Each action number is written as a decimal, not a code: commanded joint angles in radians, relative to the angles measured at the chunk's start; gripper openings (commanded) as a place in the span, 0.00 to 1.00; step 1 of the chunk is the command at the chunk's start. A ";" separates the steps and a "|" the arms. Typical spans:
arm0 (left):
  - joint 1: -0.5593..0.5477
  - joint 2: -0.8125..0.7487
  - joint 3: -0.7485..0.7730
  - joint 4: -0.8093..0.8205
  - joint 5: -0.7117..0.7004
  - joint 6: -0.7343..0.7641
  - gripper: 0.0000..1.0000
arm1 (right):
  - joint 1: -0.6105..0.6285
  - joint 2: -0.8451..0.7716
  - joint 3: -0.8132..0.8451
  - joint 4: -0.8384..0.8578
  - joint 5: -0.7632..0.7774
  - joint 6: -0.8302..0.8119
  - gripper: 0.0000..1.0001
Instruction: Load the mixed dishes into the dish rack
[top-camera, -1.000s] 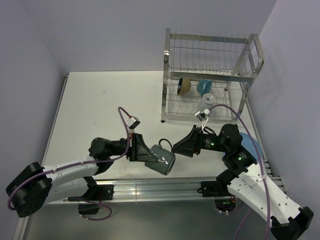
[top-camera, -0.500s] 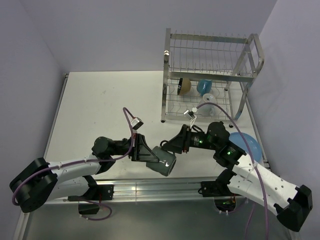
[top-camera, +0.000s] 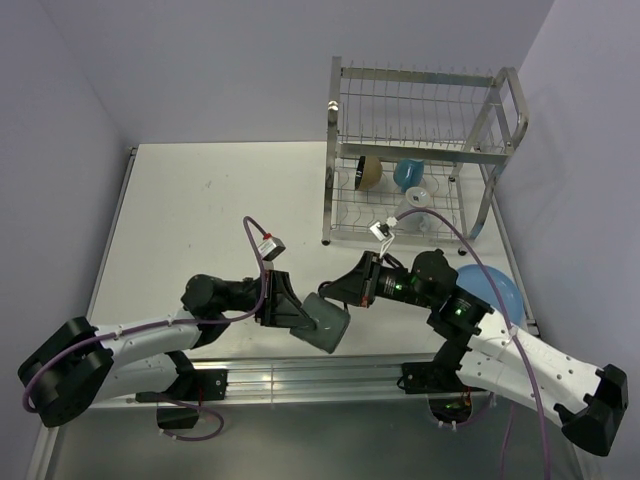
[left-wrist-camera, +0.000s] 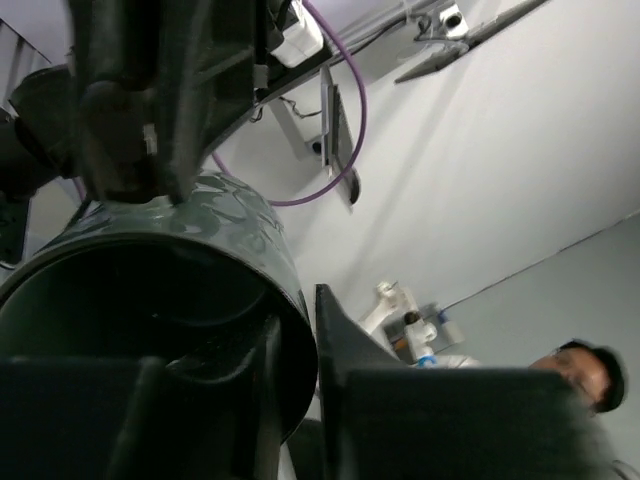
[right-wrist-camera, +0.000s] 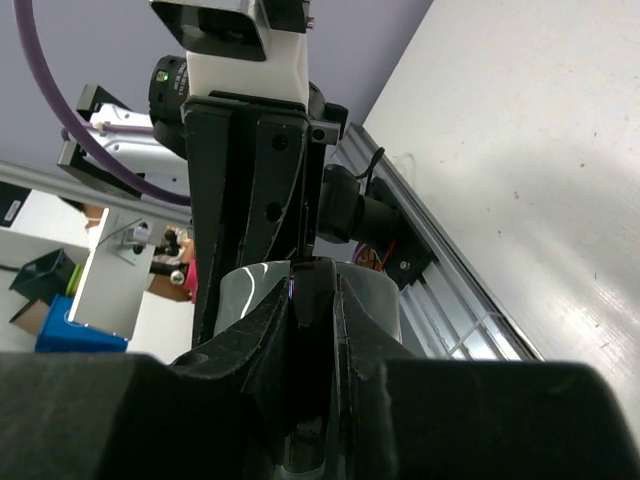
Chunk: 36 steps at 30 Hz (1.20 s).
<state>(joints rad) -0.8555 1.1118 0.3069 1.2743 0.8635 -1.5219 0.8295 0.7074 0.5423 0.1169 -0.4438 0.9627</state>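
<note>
I am watching the white table (top-camera: 200, 200) from above, with the dish rack (top-camera: 420, 72) standing at its far right corner. Both arms are meeting over the near edge. The right arm is stretching further left than a second ago, uncovering more of the light blue plate (top-camera: 497, 287), which is lying flat on the table beside it.

The dark grey mug (top-camera: 325, 325) is hanging off the table between the two grippers. It is lying about as tilted as before. The left gripper (top-camera: 303, 318) is pinching the mug's wall near the rim, one finger inside the mouth and one outside. The right gripper (top-camera: 338, 298), which was apart from the mug a second ago, is now on it. In its own wrist view its fingers are nearly together on a thin dark part of the mug, and I cannot tell which part.

On the rack's lower tier the tan-sided bowl (top-camera: 369, 172), the light blue mug (top-camera: 406, 173) and the white mug (top-camera: 418, 197) are sitting unchanged.
</note>
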 joint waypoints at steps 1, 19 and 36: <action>-0.004 -0.023 0.028 0.054 -0.073 -0.006 0.23 | 0.016 -0.048 0.047 0.009 0.071 -0.071 0.00; 0.056 -0.506 0.179 -1.186 -0.454 0.652 0.99 | 0.010 -0.161 0.024 -0.237 0.272 0.270 0.00; 0.010 -0.457 0.150 -1.089 -0.405 0.775 0.98 | -0.004 -0.184 -0.117 -0.138 0.344 0.706 0.00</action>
<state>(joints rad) -0.8398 0.6632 0.4606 0.0498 0.3565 -0.7769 0.8330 0.5610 0.4194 -0.1551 -0.1181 1.5536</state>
